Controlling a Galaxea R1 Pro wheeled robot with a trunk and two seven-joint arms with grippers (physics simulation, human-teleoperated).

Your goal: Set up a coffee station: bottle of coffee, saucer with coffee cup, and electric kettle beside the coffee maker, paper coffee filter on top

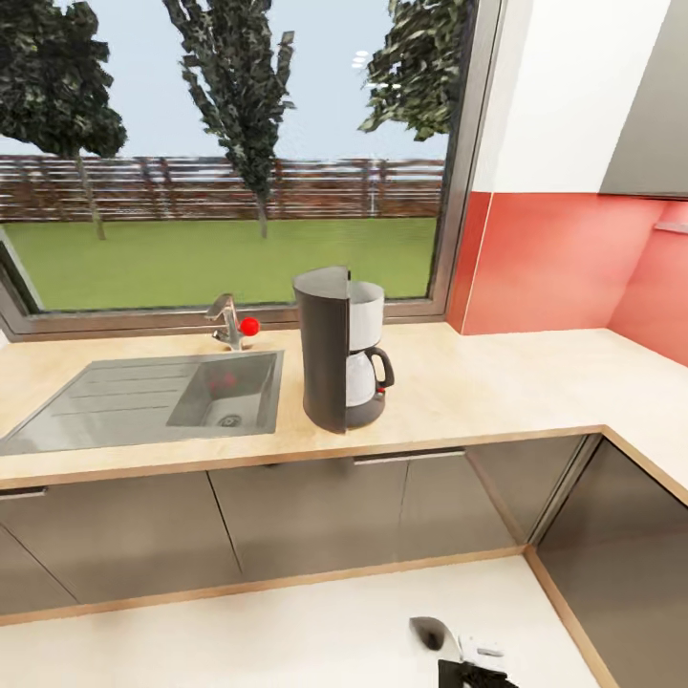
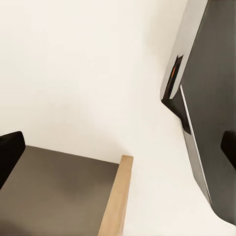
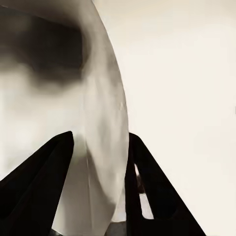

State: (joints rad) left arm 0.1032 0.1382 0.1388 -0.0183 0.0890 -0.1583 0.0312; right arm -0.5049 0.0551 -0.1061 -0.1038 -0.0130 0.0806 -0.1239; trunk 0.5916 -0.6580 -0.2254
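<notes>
Coffee maker point(image 1: 339, 349) stands upright on the bench point(image 1: 497, 382), just right of the sink point(image 1: 143, 401), carafe seated in it. That item looks settled. Nothing else from the station sits beside it: no bottle, filter, saucer, cup or kettle on the visible bench. So by my reckoning one step of five holds and four are left.

Right hand point(image 3: 98, 187): in the wrist view its two dark fingers point(image 3: 37, 182) are clamped on a pale, curved, translucent piece, likely the paper coffee filter, though too close and blurred to name firmly. In the head view a bit of the same load point(image 1: 463, 655) shows low over the floor, well short of the bench.

Left hand: dark finger edges sit at the sides of its wrist view, wide apart with nothing between them, over floor and a wood-trimmed cabinet edge point(image 2: 117, 196).

Room: open bench to the right of the coffee maker up to the corner, where the red wall closes in. The sink rim limits the left side. The wood front edge lies near the machine's base.
</notes>
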